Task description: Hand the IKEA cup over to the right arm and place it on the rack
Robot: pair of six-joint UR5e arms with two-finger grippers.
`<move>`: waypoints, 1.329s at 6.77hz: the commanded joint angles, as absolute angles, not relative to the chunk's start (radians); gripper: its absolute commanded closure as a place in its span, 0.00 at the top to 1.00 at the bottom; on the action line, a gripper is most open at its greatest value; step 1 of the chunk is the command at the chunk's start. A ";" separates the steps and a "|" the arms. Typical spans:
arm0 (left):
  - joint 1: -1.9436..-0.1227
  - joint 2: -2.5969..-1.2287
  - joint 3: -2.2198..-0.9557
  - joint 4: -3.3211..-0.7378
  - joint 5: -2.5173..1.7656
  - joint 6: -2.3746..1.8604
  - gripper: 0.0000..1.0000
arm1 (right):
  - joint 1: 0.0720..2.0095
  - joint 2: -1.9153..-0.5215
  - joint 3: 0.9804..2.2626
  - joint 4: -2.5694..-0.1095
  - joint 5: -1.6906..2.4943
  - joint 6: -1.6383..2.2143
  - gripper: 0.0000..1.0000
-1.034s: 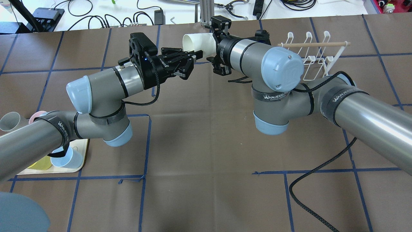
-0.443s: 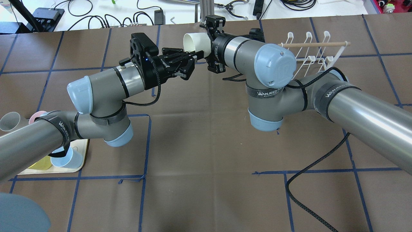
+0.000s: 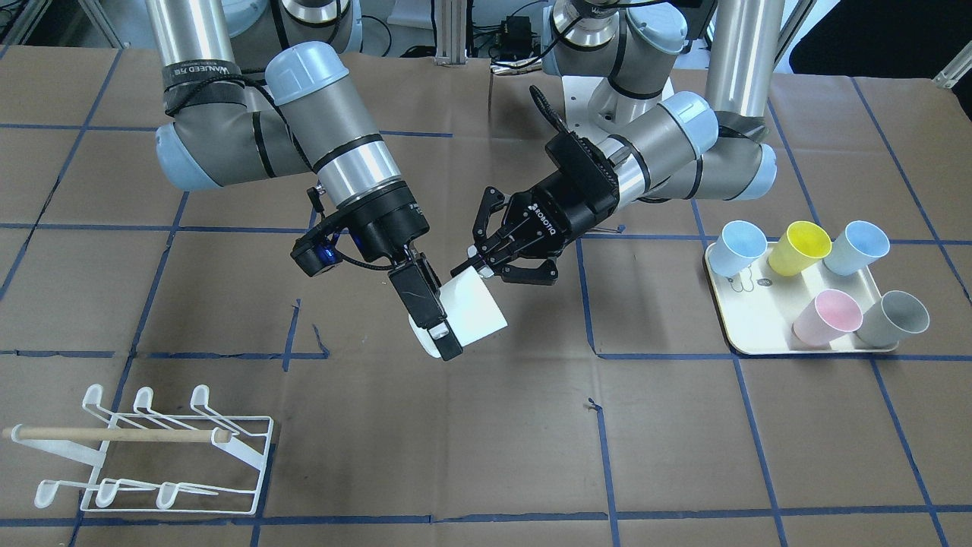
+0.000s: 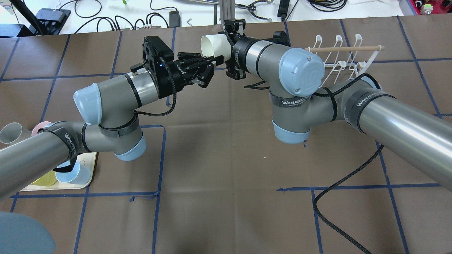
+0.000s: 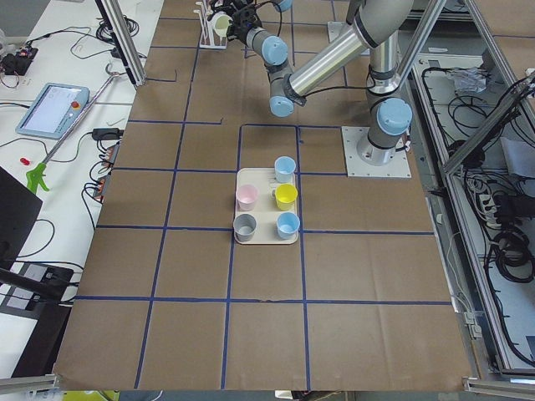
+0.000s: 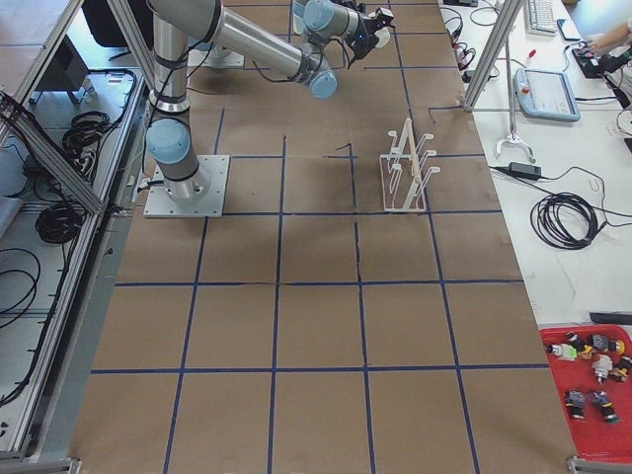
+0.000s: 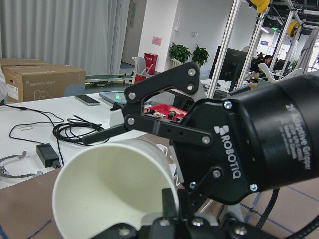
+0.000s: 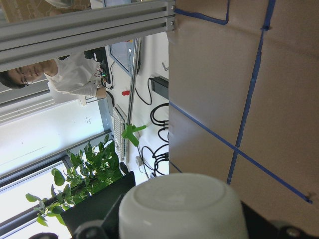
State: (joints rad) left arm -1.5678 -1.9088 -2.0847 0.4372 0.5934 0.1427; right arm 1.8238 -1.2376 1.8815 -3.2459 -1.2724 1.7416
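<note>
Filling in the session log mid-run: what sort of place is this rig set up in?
Most likely a robotics lab: the table is papered brown with a blue tape grid, a teach pendant and coiled cables lie on the white side bench, and aluminium framing stands around it.

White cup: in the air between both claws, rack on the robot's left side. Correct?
No: the rack is on the robot's right, per the overhead exterior view. The white cup is in the air between the left claw and right claw.
</note>
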 commanded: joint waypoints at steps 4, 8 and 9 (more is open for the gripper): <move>-1.566 -1.910 -2.072 0.439 0.603 0.143 0.86 | 1.824 -1.243 1.887 -3.246 -1.270 1.736 0.31; -1.464 -1.888 -2.079 0.437 0.604 0.140 0.96 | 1.813 -1.235 1.876 -3.252 -1.275 1.730 0.19; -1.398 -1.885 -2.080 0.433 0.594 0.138 0.96 | 1.796 -1.227 1.876 -3.258 -1.272 1.729 0.17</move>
State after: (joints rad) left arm -1.4673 -1.8898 -2.0783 0.4359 0.6015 0.1397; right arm 1.8117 -1.2350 1.8782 -3.2522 -1.2736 1.7311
